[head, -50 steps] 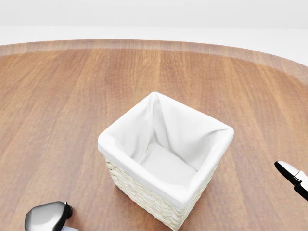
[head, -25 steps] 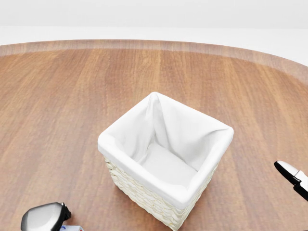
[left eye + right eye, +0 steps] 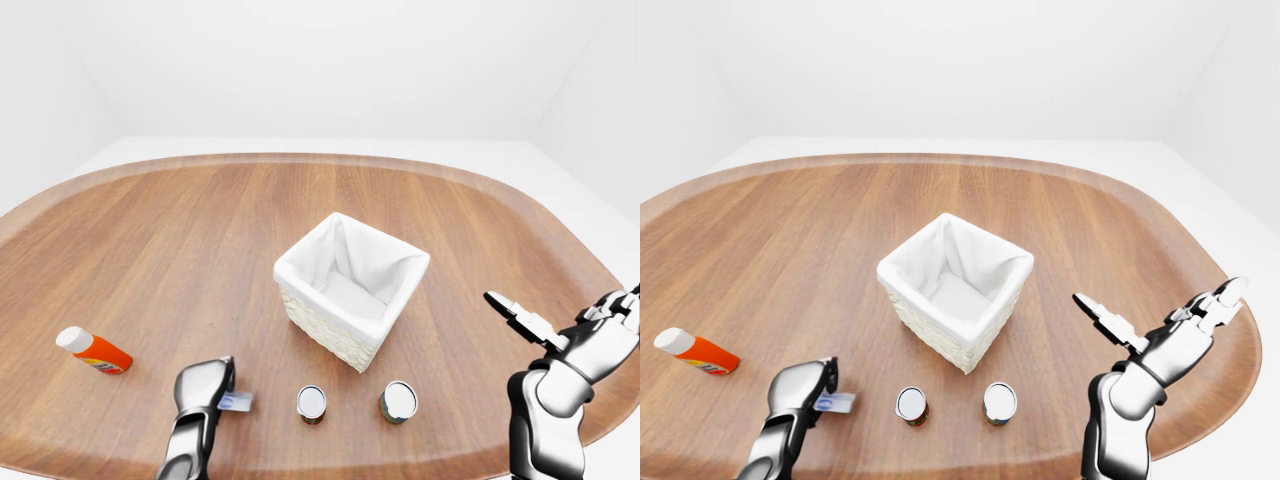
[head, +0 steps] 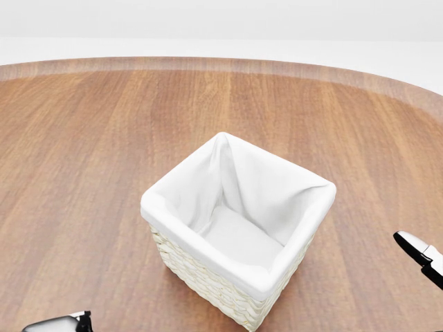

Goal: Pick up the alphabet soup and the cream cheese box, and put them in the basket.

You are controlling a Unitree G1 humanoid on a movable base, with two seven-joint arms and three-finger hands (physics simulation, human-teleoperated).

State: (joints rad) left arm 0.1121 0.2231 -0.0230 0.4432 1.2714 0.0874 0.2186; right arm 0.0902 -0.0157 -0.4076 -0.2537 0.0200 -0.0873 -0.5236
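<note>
Our left hand (image 3: 205, 385) fingers look clenched on the small blue-and-white cream cheese box (image 3: 236, 401), we think; right hand (image 3: 1185, 335) fingers are released, spread over the wooden desk (image 3: 200, 230).

A rounded wooden worktop (image 3: 200, 230) fills the frame. Near its centre stands a wicker basket (image 3: 351, 288) with a white liner, nothing in it. Below the basket two cans stand upright, one (image 3: 311, 403) left of the other (image 3: 398, 401). An orange bottle (image 3: 93, 350) with a white cap lies at lower left. The left hand (image 3: 205, 385) at the bottom edge touches a small flat box (image 3: 237, 401). At lower right the right hand (image 3: 575, 335) hovers, fingers spread.
</note>
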